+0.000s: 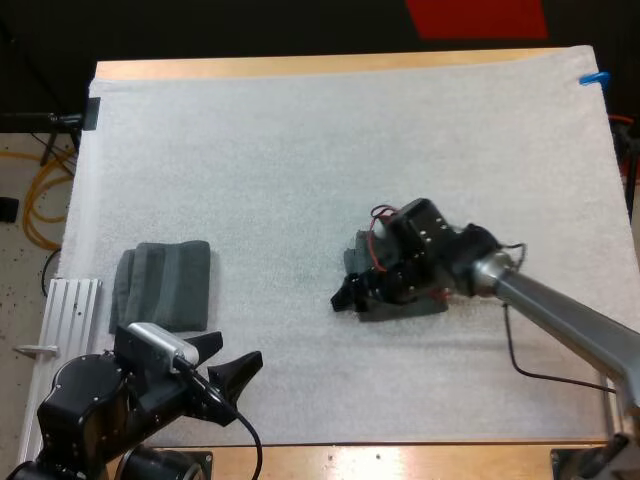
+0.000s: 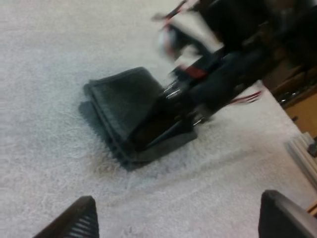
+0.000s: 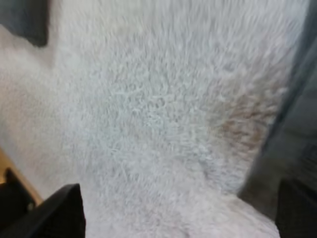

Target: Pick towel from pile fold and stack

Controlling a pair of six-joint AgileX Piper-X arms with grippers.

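Dark grey-green cloth towel point(image 1: 355, 262) lies flattish right of centre under my right gripper point(image 1: 350, 290), fingers wide apart. My left gripper point(image 1: 238, 347) also gapes beside the folded towel stack point(image 1: 165, 285), lower left.

You've got one folded stack point(image 1: 165, 285), one folded towel point(image 1: 405, 309), one white mat point(image 1: 300, 150), and two tools: left tool point(image 1: 235, 350), right tool point(image 1: 350, 288).

Folded stack point(image 1: 165, 285) at left of mat point(image 1: 300, 150), left claw point(image 1: 238, 347) near it — towel point(image 2: 124, 106) at right claw point(image 1: 348, 297)
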